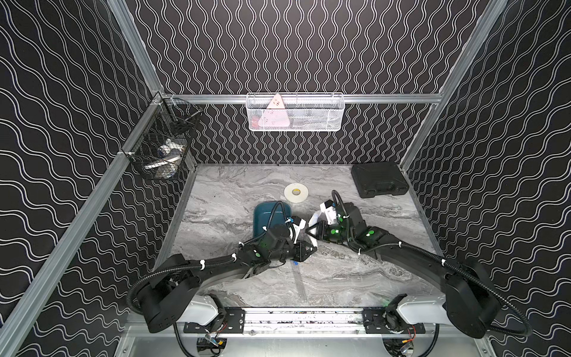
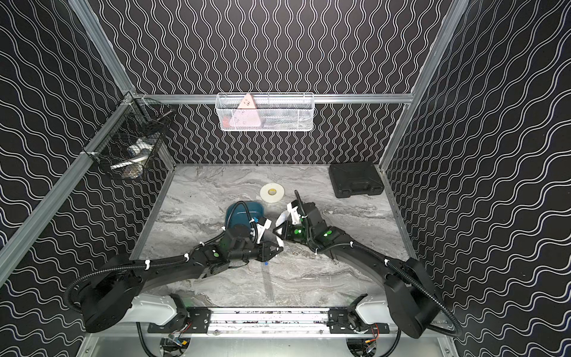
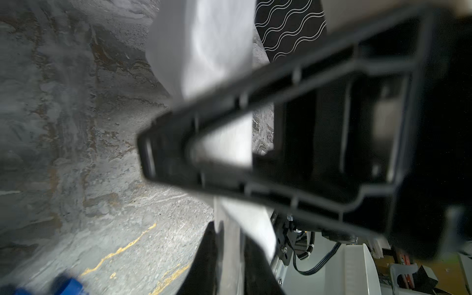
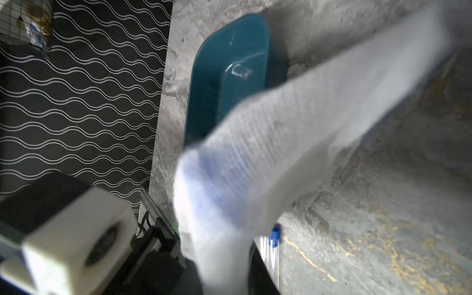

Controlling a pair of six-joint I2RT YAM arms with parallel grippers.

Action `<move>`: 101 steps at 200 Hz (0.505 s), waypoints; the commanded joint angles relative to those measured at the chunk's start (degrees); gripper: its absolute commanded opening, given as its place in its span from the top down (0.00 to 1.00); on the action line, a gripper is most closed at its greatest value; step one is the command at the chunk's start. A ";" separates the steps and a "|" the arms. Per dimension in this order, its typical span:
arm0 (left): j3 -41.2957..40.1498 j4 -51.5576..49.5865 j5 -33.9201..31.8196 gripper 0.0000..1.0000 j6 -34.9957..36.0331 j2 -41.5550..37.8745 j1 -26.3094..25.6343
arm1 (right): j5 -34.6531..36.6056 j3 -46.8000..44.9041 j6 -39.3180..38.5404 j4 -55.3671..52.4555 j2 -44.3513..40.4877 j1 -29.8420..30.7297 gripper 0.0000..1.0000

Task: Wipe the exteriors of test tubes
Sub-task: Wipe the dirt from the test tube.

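Note:
My left gripper (image 1: pixel 312 249) (image 3: pixel 229 229) is shut on a pale, straight-edged test tube (image 3: pixel 229 255) at mid-table. The rest of that tube is wrapped in a white tissue (image 1: pixel 313 221) (image 4: pixel 306 115), and a blue tint shows through the tissue in the right wrist view. Just behind the left gripper, my right gripper (image 1: pixel 308 230) (image 4: pixel 224 255) is shut on the tissue. In both top views another clear test tube (image 1: pixel 299 279) (image 2: pixel 268 279) with a blue cap (image 4: pixel 274 235) lies flat on the marble nearer the front. A teal tray (image 1: pixel 261 216) (image 4: pixel 229 76) sits behind my left wrist, partly hidden.
A white tape roll (image 1: pixel 296 192) lies behind the grippers. A black case (image 1: pixel 380 180) is at the back right corner. A black wire basket (image 1: pixel 163 145) hangs on the left rail and a white mesh basket (image 1: pixel 295 112) on the back rail.

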 commanded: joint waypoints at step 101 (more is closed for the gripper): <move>0.76 1.95 0.95 0.86 1.02 -0.22 0.22 | -9.10 8.63 -2.38 -0.02 4.81 -9.83 0.81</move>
